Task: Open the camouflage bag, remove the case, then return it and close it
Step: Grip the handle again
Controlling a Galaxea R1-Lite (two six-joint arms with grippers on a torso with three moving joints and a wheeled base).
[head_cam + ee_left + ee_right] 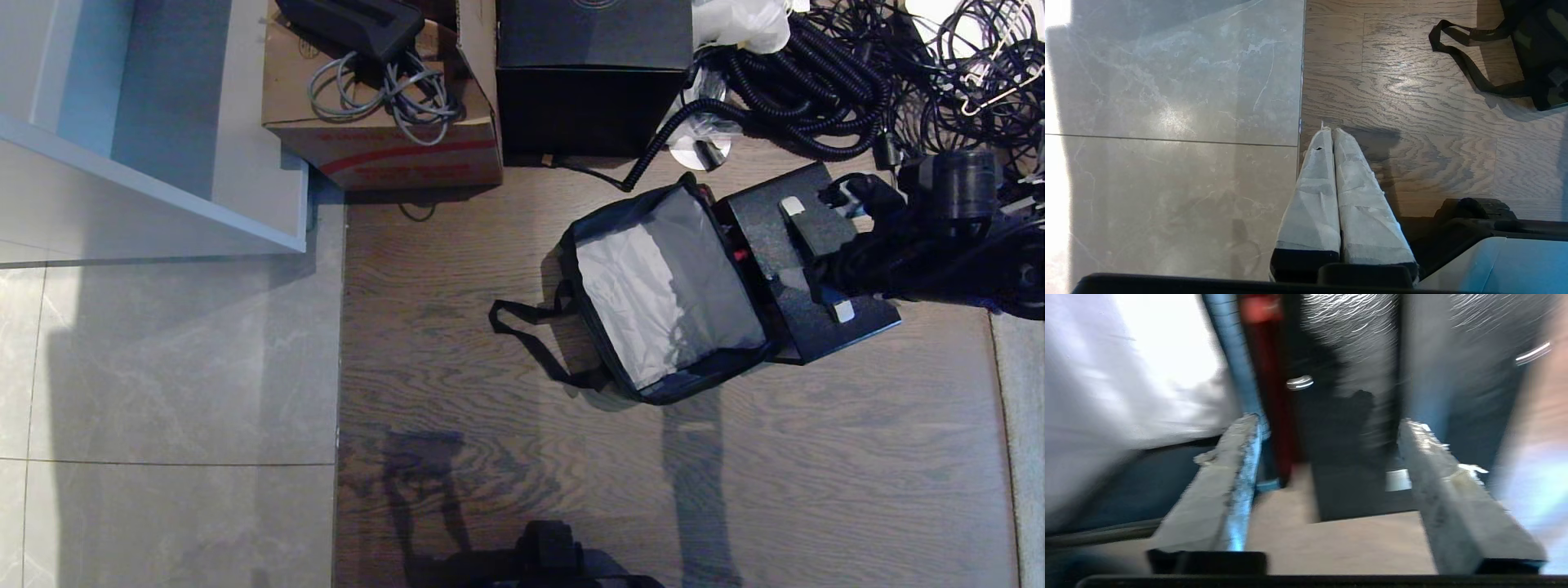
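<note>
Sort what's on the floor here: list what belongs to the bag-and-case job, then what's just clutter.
Job:
camouflage bag, open, grey inside showing
case, out beside the bag
right gripper, open over the case
left gripper, parked, shut

Clutter:
black cube box
cardboard box with grey cables
coiled black cords
white plastic bag

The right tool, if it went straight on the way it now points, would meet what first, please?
Probably the case: the right tool, fingers apart, points at its dark face lying beside the camouflage bag. Motion blur hides how near it is.
</note>
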